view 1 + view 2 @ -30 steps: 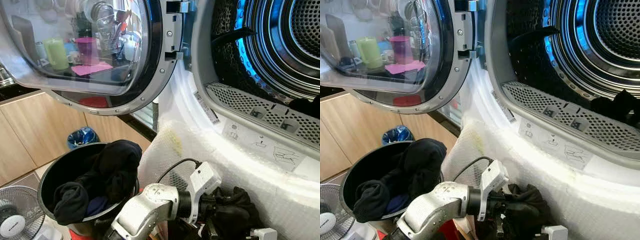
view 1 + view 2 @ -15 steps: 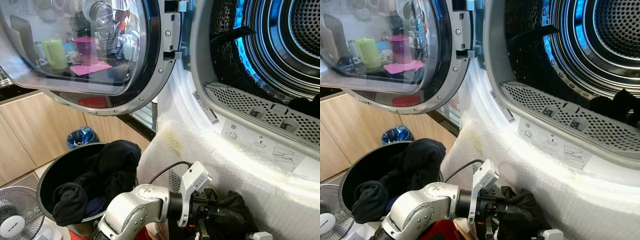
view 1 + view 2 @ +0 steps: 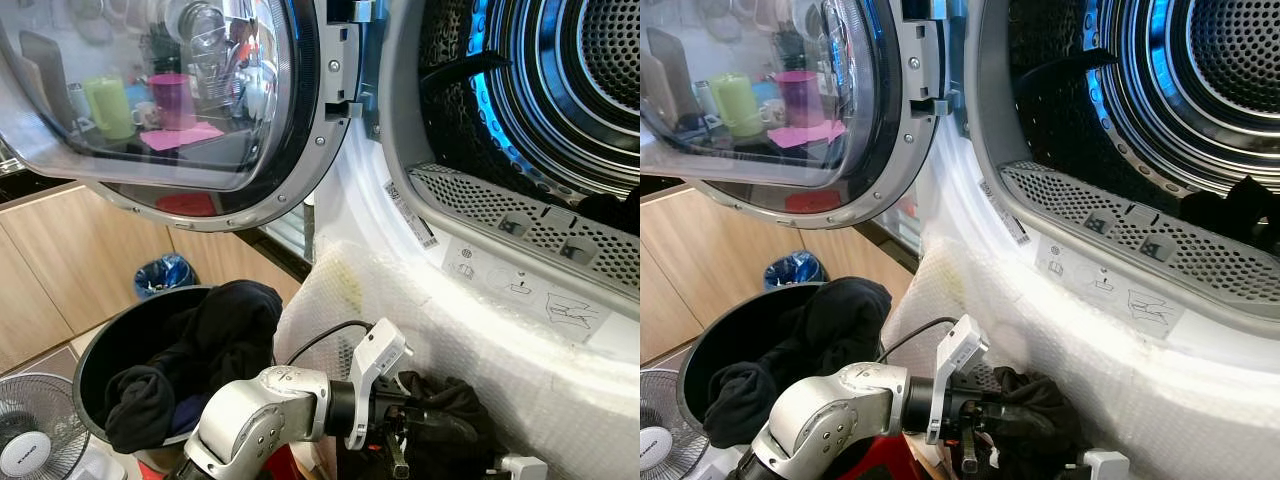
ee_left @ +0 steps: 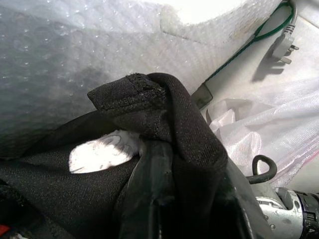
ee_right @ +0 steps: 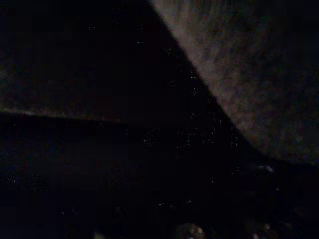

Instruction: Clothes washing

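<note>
- Left eye view: we see our left arm bent at the elbow and reaching across low in front of the machine, its left gripper [image 3: 425, 428] buried in a black garment [image 3: 450, 425] that lies against the bubble-wrapped front of the dryer [image 3: 470, 330]. The cloth covers the fingers, so we cannot tell here how far apart they stand.
- Below the drum opening we count three pictogram labels [image 3: 520, 290] and one slanted sticker [image 3: 412, 215]; none of the writing is readable. One door [image 3: 180, 110] hangs open, showing a green cup and a pink cup through its glass.
- Right eye view: one black bucket [image 3: 700, 350] sits beside the arm, holding dark clothes [image 3: 830, 325] heaped to its rim. We also see one fan [image 3: 655, 440], one blue-lined bin [image 3: 792, 270], and our right arm's white wrist camera near the garment.
- Left wrist view: the black fingers [image 4: 149, 184] are pinched together with folds of the black garment wrapped over and between them, so it is held. Behind lie one white wall plug [image 4: 285, 42] on a grey cable, a green cord and clear plastic sheeting [image 4: 269, 129].
- Right wrist view: nearly all dark; we cannot tell the right gripper's state.
</note>
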Robot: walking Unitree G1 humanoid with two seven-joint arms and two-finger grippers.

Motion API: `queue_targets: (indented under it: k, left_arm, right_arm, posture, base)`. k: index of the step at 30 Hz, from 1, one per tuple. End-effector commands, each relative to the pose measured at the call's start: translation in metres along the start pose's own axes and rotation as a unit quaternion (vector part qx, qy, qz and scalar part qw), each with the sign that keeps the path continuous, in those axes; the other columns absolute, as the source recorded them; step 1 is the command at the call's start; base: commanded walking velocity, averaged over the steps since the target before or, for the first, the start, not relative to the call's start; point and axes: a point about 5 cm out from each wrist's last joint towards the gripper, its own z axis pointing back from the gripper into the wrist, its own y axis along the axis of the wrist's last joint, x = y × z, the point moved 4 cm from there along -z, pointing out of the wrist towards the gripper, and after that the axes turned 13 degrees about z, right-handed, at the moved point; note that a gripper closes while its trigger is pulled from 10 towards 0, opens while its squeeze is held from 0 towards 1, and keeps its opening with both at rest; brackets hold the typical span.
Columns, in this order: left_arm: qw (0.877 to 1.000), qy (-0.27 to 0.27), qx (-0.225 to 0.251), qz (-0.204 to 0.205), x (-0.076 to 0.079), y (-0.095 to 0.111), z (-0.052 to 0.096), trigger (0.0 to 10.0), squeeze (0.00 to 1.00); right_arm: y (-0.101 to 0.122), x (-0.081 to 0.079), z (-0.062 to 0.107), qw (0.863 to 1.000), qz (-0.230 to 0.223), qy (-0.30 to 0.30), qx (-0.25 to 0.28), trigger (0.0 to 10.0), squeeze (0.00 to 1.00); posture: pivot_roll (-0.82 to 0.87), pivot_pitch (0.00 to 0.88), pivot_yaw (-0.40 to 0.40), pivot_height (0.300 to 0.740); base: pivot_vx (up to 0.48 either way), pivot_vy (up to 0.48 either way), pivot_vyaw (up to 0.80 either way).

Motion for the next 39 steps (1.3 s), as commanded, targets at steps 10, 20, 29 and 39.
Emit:
queue_targets:
  k: [10, 20, 29, 39]
  left_arm:
    - [1.0, 0.001, 0.019, -0.017, 0.006, 0.008, 0.008, 0.0, 0.0]
    - [0.999, 0.032, 0.036, -0.026, 0.0, 0.008, 0.02, 0.0, 0.0]
    - [0.997, 0.047, 0.039, -0.042, -0.001, 0.01, 0.024, 3.8, 0.0]
    - [0.979, 0.166, 0.053, -0.107, -0.024, 0.02, 0.057, 9.2, 1.0]
  right_arm:
    - [-0.002, 0.007, -0.002, 1.0, -0.002, -0.021, 0.007, 0.0, 0.0]
    - [0.001, 0.008, -0.01, 1.0, 0.0, -0.024, 0.016, 0.0, 0.0]
    - [0.005, 0.005, -0.017, 1.0, 0.0, -0.017, 0.026, 0.0, 0.0]
    - [0.011, 0.001, -0.021, 0.999, -0.002, -0.018, 0.04, 0.0, 0.0]
  posture:
    - [0.21, 0.0, -0.012, 0.74]
    - [0.24, 0.0, -0.034, 0.74]
    - [0.24, 0.0, -0.031, 0.74]
    - [0.26, 0.0, -0.018, 0.74]
  base:
    - [0.0, 0.0, 0.0]
    - [0.0, 0.0, 0.0]
    - [0.0, 0.0, 0.0]
    - [0.0, 0.0, 0.0]
